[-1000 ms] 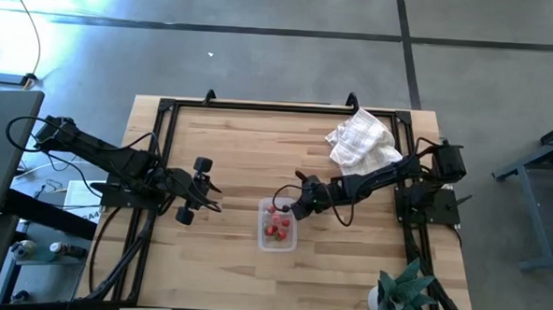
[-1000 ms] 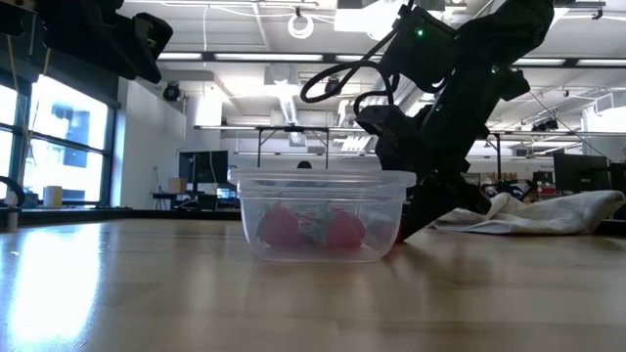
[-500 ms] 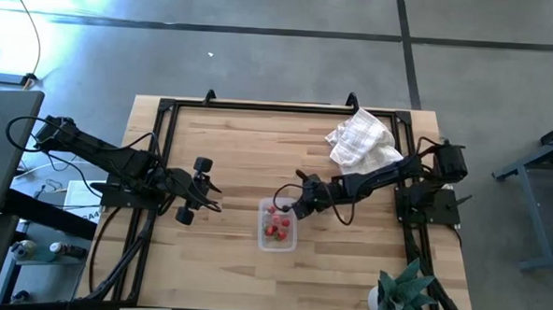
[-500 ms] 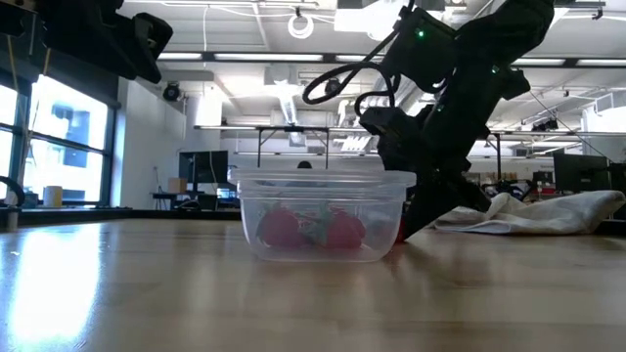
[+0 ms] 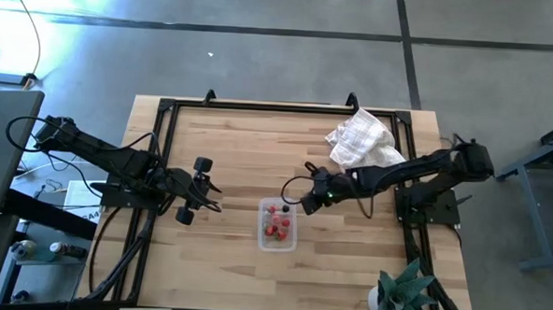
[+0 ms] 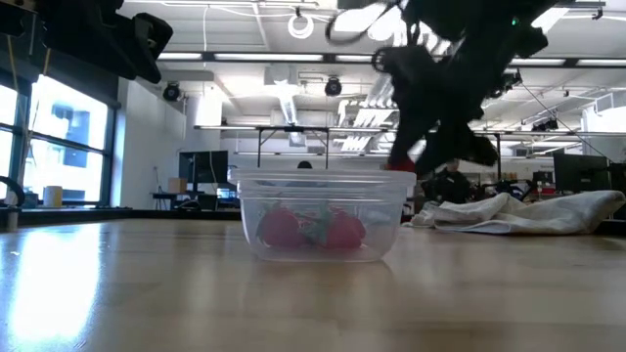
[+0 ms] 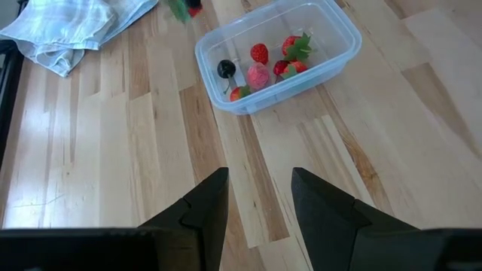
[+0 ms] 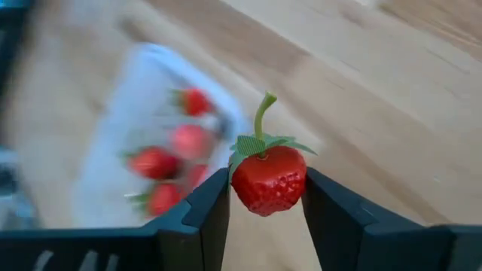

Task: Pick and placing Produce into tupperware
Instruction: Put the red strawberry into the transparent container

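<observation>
Strawberry-like red produce with a green leafy top and stalk (image 8: pixel 267 177) is clamped between the two dark fingers of the right gripper (image 5: pixel 304 204), stalk uppermost, so that it can be carried over the rim and dropped in; the piece is held clear of the table, just right of the small clear rectangular plastic tupperware (image 5: pixel 277 224). That container sits on the bare wooden table (image 5: pixel 239 163) near the middle, toward the near edge, with several red pieces and one dark one (image 7: pixel 226 69) already lying inside. The right arm is stretched leftward and low from its base at the right edge, its wrist raised above the container's rim in the low view. A crumpled white checked cloth (image 5: pixel 359 140) lies far right, unused. The left gripper (image 5: pixel 198 196) is parked well left of the container, its fingers (image 7: pixel 203 205) apart and holding nothing.
</observation>
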### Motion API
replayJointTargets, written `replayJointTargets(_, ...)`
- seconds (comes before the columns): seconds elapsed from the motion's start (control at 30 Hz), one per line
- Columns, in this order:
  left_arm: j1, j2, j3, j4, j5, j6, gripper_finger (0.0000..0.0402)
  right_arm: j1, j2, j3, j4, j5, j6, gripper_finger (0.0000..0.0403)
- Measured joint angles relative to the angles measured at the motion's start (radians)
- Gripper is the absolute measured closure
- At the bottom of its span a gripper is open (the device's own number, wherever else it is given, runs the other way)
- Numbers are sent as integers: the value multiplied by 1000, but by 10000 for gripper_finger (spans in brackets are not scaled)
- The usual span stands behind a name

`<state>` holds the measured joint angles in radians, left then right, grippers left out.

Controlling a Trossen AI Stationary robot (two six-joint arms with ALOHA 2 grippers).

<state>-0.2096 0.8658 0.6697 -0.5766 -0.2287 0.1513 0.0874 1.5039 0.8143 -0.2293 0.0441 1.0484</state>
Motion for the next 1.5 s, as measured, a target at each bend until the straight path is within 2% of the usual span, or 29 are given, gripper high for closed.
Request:
replayJointTargets(0.2, 0, 0, 0, 0, 0, 0, 266, 32, -90, 2, 174, -29, -54, 261)
replayJointTargets(0.3, 0, 0, 0, 0, 0, 0, 266, 48, -96, 25, 249, -51, -73, 261)
replayJointTargets(0.4, 0, 0, 0, 0, 0, 0, 266, 61, -68, 114, 192, -65, -122, 261)
replayJointTargets(0.47, 0, 0, 0, 0, 0, 0, 266, 69, -29, 193, 93, -66, -175, 261)
replayJointTargets(0.63, 0, 0, 0, 0, 0, 0, 266, 72, 134, 415, -204, -65, -307, 261)
replayJointTargets(0.73, 0, 0, 0, 0, 0, 0, 266, 68, 232, 493, -341, -68, -381, 261)
replayJointTargets(1.1, 0, 0, 0, 0, 0, 0, 266, 69, 438, 555, -331, -128, -455, 261)
replayJointTargets(1.27, 0, 0, 0, 0, 0, 0, 266, 70, 475, 555, -294, -119, -474, 261)
replayJointTargets(1.5, 0, 0, 0, 0, 0, 0, 266, 69, 483, 556, -307, -46, -490, 261)
